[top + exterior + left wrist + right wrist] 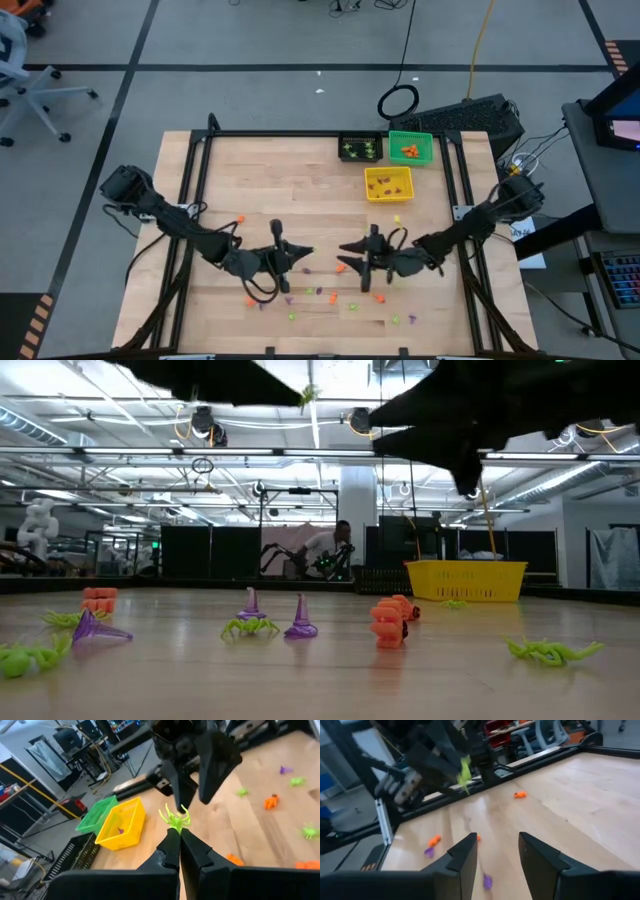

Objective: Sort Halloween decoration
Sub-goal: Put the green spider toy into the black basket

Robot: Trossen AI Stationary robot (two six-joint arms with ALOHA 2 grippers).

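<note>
My left gripper point(306, 254) point(179, 834) hangs above the table's middle, shut on a light-green spider trinket point(175, 819). In the low view the spider point(310, 396) shows high above the wood. My right gripper point(346, 255) point(497, 851) faces it from the table's right, open and empty, close to the spider. Other orange, purple and light-green trinkets point(330, 294) point(250, 625) lie scattered on the near half of the table. A black bin point(360, 148), a green bin point(410, 147) and a yellow bin point(388, 183) stand at the far right. My left gripper pinches the light-green spider by its body's lower end point(176, 826) between its two fingertips. The spider is lifted clear of the table, and its legs point(167, 813) stick out past the fingertips. My right gripper touches nothing.
A black frame point(300, 134) runs along the table's edges. An orange trinket point(340, 267) lies right under my right gripper. The yellow bin holds a purple piece point(120, 830); the black bin holds green ones, the green bin orange ones. A person point(325, 550) is in the room behind.
</note>
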